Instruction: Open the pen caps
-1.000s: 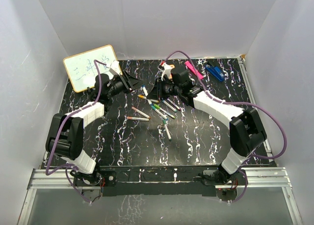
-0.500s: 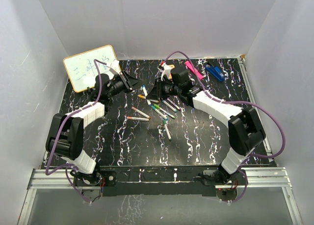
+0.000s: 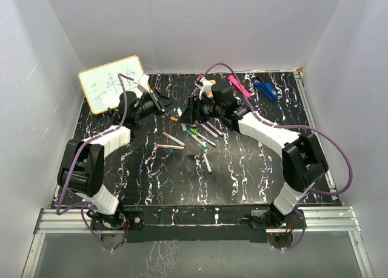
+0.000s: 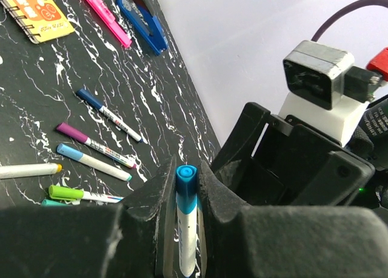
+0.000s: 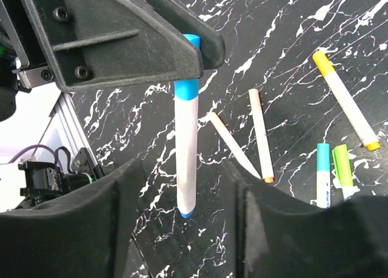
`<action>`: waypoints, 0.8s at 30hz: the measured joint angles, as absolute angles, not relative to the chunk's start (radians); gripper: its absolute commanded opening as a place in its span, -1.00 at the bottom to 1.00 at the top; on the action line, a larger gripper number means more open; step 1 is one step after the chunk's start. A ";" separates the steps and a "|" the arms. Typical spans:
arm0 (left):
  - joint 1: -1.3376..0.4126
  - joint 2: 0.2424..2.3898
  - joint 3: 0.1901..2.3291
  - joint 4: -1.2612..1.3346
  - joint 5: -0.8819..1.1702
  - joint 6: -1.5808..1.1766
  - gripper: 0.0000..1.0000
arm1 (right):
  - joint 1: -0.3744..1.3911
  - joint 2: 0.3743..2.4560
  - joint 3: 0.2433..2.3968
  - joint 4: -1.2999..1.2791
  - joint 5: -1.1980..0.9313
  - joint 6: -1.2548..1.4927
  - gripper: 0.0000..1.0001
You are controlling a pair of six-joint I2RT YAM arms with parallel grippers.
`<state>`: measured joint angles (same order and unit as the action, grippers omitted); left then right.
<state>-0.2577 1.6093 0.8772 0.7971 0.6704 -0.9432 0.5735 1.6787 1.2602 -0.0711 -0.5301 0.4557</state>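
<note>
A pale-barrelled pen with a blue cap is held above the table. My left gripper is shut on it at the cap end. The left gripper's fingers hide part of the cap in the right wrist view. My right gripper is open, and the barrel's free end hangs between its pads without touching them. In the top view the two grippers face each other at the back middle. Several other capped pens lie on the black marbled table.
A whiteboard leans at the back left. A flat pink bar and a dark-blue stapler lie at the back right. An orange notebook lies near them. White walls enclose the table.
My left gripper closed on the blue-capped pen's cap end. My right gripper, shut on the barrel before, has opened and let go of it.
</note>
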 measured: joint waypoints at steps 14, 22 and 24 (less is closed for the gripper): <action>-0.278 1.610 0.892 0.778 0.670 -0.948 -1.00 | 0.569 1.743 1.274 -0.055 -0.555 0.456 -0.09; -0.292 1.610 0.892 0.778 0.667 -0.953 -1.00 | 0.568 1.766 1.293 -0.031 -0.567 0.473 -0.44; -0.292 1.610 0.892 0.777 0.665 -0.953 -1.00 | 0.569 1.768 1.293 -0.023 -0.574 0.476 -0.53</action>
<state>-0.2920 1.6104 0.8925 0.7773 0.6647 -0.9535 0.5686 1.7683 1.2934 -0.0235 -0.5735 0.4755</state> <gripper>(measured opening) 0.127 0.291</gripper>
